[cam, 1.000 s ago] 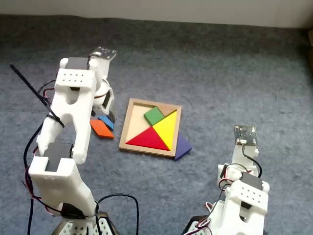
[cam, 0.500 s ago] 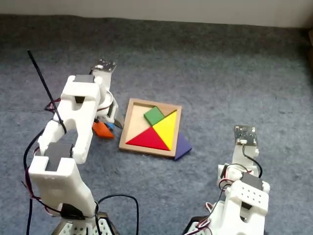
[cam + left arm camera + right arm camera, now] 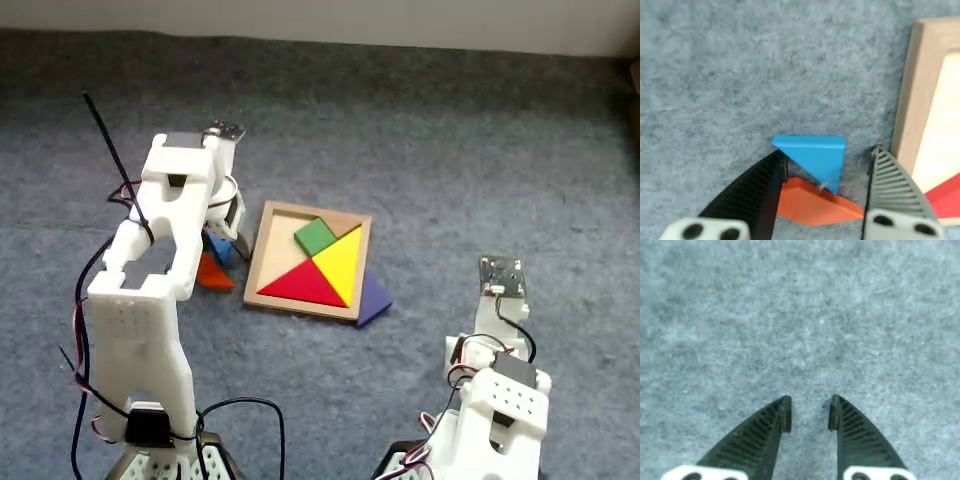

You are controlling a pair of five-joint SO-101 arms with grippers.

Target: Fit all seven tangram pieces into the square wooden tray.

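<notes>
The blue triangle (image 3: 815, 152) and the orange piece (image 3: 815, 205) lie close beside the tray (image 3: 910, 90), so the gap there is thin. The left end effector (image 3: 829, 156) has its fingers wide apart around the blue triangle, and one finger sits in that thin gap. A purple piece (image 3: 372, 297) sticks out at the tray corner nearest the right arm. The right end effector (image 3: 810, 412) has bare counter (image 3: 800, 315) all around.

Blue triangle (image 3: 815, 156) flat between fingers of left gripper (image 3: 829, 156), touching orange piece (image 3: 812, 206); wooden tray (image 3: 907, 100) just outside one finger.
</notes>
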